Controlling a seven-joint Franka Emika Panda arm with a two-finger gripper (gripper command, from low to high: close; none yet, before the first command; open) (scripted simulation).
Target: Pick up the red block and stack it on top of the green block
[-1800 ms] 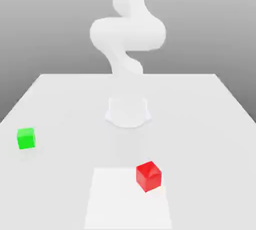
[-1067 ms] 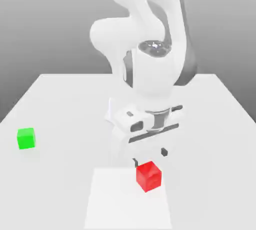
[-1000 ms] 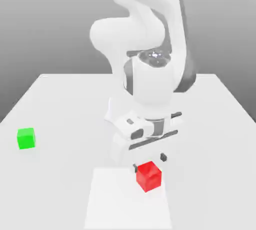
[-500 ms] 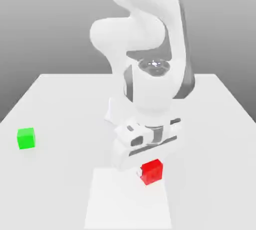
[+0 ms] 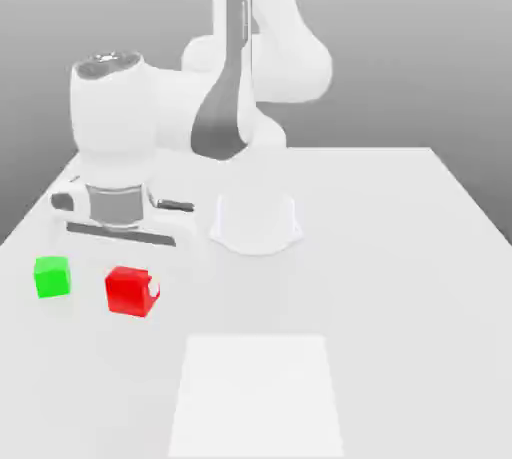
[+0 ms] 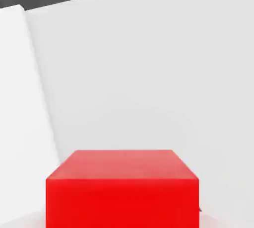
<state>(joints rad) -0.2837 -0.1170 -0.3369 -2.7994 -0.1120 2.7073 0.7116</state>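
While the red block (image 5: 127, 291) hangs in the gripper (image 5: 132, 290), the green block (image 5: 52, 277) is still to be reached

Gripper is closed down on red, one fingertip visible against its side. Red sits right under the hand; green is on the worktop (image 5: 400, 347), off to the exterior view's left of the gripper, near but apart.

Risks, my read:
- Red looks low. Sideways travel at this height could ram green and shove it off its spot. Lift first.
- Green looks turned a bit differently from red. No yaw fix, poor face overlap, red may tip on release.
- Off-centre drop: red overhangs and slides.
- Pressing too far down could skew green or slip the grip; opening early lets red fall.

Surface: pale, plain worktop, with a whiter square patch (image 5: 256, 397) nearer the camera than the gripper. Room: plain grey backdrop (image 5: 420, 47) behind the arm (image 5: 240, 77).
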